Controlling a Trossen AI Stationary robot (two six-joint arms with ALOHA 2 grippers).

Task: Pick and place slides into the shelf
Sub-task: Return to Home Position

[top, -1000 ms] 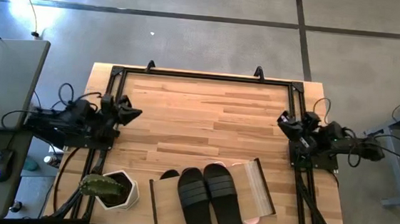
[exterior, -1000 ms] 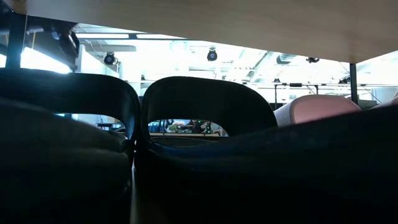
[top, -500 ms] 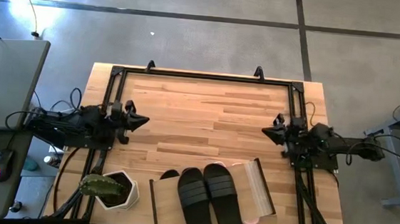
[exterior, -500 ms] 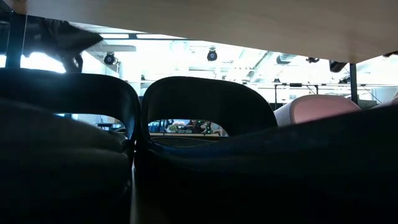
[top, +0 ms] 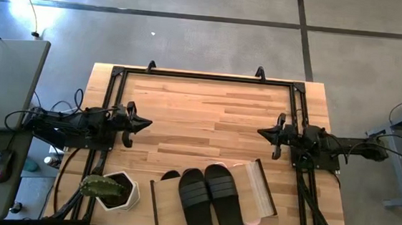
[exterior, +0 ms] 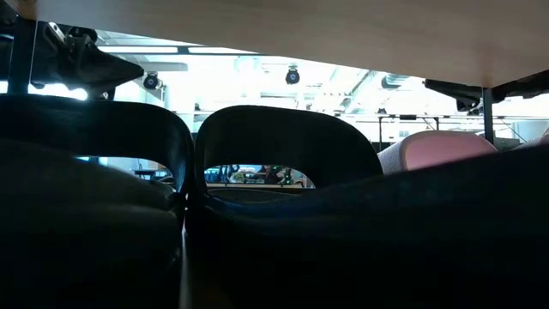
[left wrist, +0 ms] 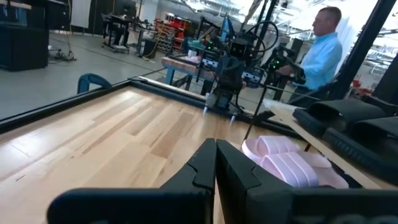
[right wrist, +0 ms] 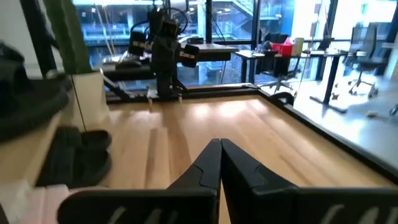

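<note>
The shelf (top: 166, 214) stands at the table's near edge. One pair of black slides (top: 211, 198) lies on its top panel. A pink-and-white pair (left wrist: 288, 163) rests on the table under that panel, and another black pair (right wrist: 79, 154) shows under it too, toe end (top: 171, 175) sticking out at the far side. My left gripper (top: 147, 123) hovers shut and bare over the table's left side. My right gripper (top: 260, 133) hovers shut and bare over the right side. Both point level toward the table's middle.
A white hexagonal pot with a cactus (top: 112, 190) stands left of the shelf. A black frame (top: 204, 76) runs round the table's far and side edges. Bare wood (top: 207, 120) lies between the grippers. A person (left wrist: 322, 46) stands beyond the right side.
Both grippers have sunk lower and tipped level, each rolling about its own line and reaching a little toward the table's middle. Both stay shut. The slides and the shelf have not moved.
</note>
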